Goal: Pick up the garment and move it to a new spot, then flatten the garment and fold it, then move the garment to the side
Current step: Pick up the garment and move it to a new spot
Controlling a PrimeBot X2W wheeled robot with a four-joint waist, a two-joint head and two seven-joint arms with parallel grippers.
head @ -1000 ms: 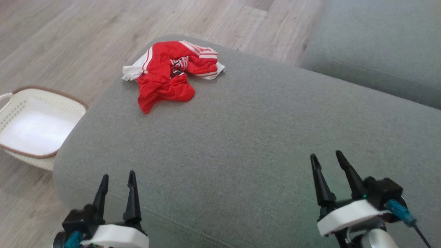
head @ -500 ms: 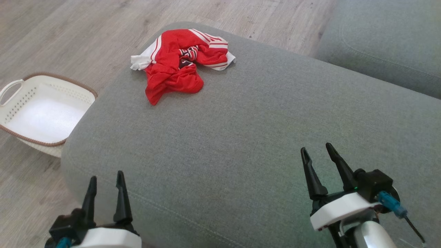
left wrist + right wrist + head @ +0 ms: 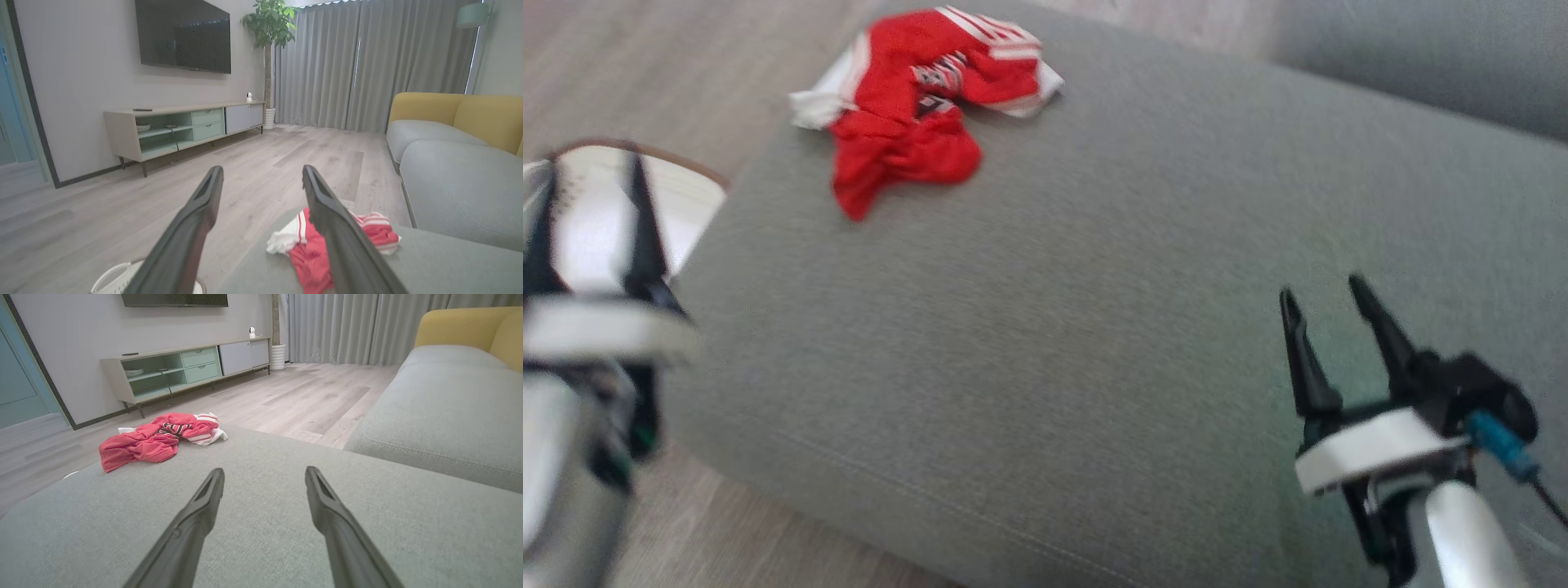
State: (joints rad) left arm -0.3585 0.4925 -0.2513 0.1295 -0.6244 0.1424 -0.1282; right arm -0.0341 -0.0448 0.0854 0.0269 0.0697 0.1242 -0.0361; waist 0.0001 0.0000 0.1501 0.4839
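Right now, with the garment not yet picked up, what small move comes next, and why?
Probably reach the left gripper toward the garment: it lies crumpled at the far left corner of the cushion, nearer that arm, and that gripper is open and empty.

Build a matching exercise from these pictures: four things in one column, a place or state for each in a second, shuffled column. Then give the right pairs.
Things
1. garment
2. basket
3. right gripper
4. television

Place or state
A. mounted on the wall
B. open, over the grey cushion
C. crumpled near the far left corner of the cushion
D. on the floor beside the cushion

Pairs: 1-C, 2-D, 3-B, 4-A
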